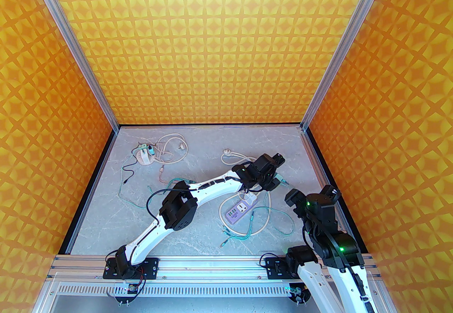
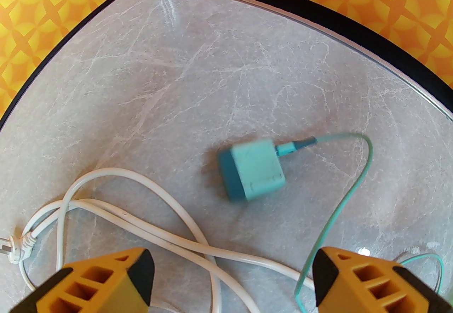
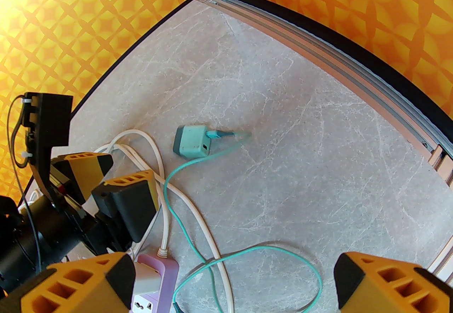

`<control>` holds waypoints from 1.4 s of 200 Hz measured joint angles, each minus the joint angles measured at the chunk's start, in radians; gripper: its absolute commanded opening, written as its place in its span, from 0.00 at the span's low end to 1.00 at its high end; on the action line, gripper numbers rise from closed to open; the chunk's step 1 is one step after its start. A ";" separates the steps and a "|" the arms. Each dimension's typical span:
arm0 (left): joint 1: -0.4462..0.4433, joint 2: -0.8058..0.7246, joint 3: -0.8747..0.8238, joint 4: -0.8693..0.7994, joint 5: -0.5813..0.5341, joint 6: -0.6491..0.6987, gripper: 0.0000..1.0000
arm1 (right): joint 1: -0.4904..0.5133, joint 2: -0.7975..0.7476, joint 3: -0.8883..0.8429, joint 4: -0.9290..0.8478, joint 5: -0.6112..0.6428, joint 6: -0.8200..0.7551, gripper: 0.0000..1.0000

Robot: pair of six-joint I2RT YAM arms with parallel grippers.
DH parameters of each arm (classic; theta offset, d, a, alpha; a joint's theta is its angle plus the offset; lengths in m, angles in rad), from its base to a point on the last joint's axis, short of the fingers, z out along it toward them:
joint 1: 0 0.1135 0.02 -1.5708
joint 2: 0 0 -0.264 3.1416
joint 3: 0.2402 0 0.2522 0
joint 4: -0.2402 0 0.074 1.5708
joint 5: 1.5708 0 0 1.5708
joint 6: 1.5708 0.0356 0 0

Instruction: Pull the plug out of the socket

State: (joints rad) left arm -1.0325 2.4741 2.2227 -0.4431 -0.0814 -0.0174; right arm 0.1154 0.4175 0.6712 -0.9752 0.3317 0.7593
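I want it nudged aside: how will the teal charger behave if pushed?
The charger is a boxy block lying on a flat face, so it should slide rather than roll. Its thin cable curves loosely, so it is probably floppy and may tug the block askew. The table looks smooth, so it may skid easily.

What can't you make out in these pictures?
- Charger: blurred in the left wrist view, so its markings are unreadable; in the top view it is mostly behind the left arm's wrist.
- Power strip: cut off by the bottom edge of the right wrist view.
- Small gadget in the far left corner: too small in the top view to identify.
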 measured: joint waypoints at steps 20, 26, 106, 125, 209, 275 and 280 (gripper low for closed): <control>0.006 -0.013 -0.011 -0.014 0.000 -0.002 0.93 | 0.000 0.010 -0.005 0.008 -0.021 -0.005 0.98; 0.009 -0.025 -0.021 -0.018 0.000 -0.005 0.95 | 0.000 0.016 -0.006 0.014 -0.029 -0.008 0.98; 0.111 -0.595 -0.541 0.143 -0.002 -0.150 0.99 | 0.000 0.153 -0.025 0.184 -0.278 -0.125 0.98; 0.121 -0.701 -0.689 0.203 -0.005 -0.196 0.99 | 0.000 0.187 -0.032 0.225 -0.355 -0.161 0.98; 0.046 -0.832 -1.150 0.263 -0.008 -0.452 0.41 | 0.109 0.312 -0.050 0.314 -0.468 -0.279 0.98; -0.102 -0.705 -1.168 0.362 -0.091 -0.372 0.81 | 0.131 0.349 -0.048 0.322 -0.443 -0.282 0.98; -0.104 -0.687 -1.168 0.364 -0.097 -0.356 0.84 | 0.131 0.349 -0.048 0.322 -0.443 -0.282 0.98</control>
State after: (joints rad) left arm -1.1362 1.7870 1.0542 -0.0795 -0.1780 -0.3737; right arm 0.2466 0.7666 0.6235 -0.6533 -0.1116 0.4770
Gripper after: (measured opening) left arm 0.786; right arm 0.985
